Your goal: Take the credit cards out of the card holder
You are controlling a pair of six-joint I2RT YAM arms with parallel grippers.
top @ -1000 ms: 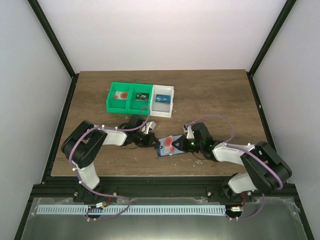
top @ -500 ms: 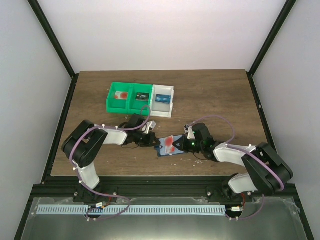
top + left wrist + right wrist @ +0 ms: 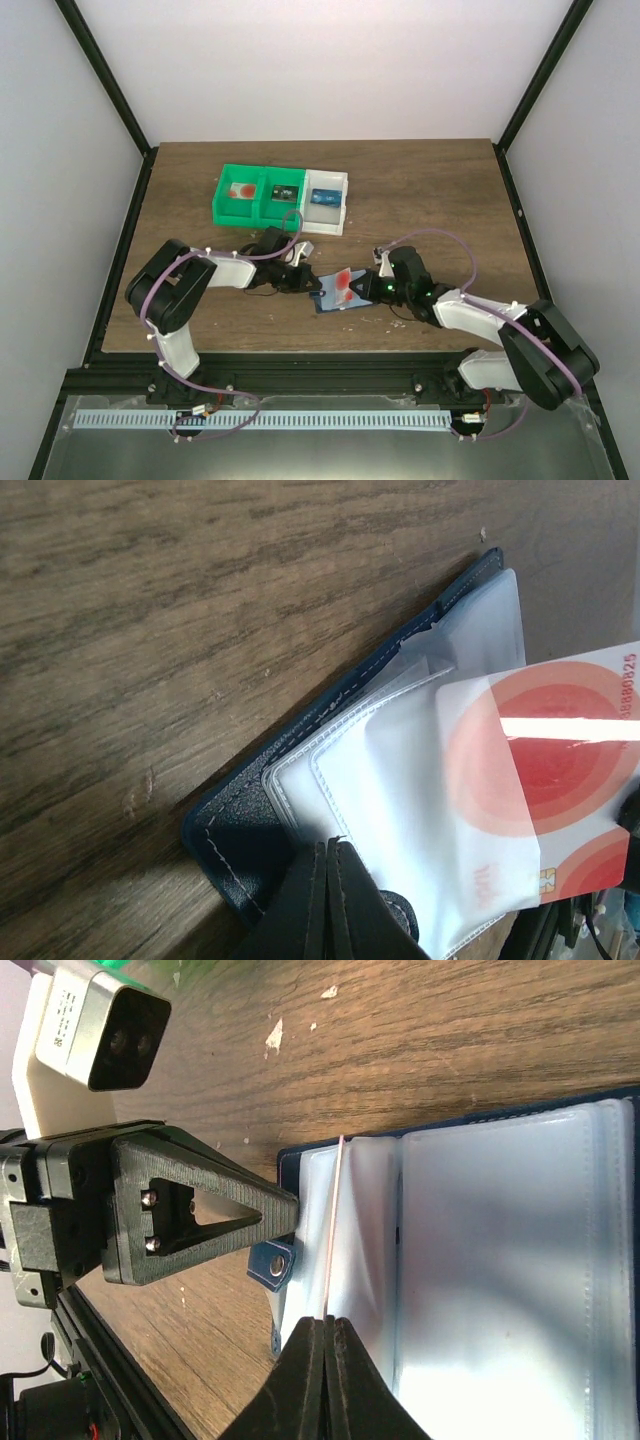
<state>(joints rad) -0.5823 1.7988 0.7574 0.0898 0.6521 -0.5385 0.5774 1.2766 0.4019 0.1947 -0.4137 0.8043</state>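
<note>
1. We found the flat, dark navy, rectangular card holder (image 3: 328, 300) with clear plastic pockets lying open on the brown wooden table (image 3: 430, 190).
2. The left gripper (image 3: 328, 848) was pinched tight on the card holder's navy corner.
3. The right gripper (image 3: 325, 1322) was clamped on the thin edge of a whitish-pink credit card (image 3: 560, 750) with a red round spot.
4. The credit card stood partly out of one clear pocket of the card holder.
5. The green and white plastic bins (image 3: 282, 197) sat beyond the card holder, well apart from it.
</note>
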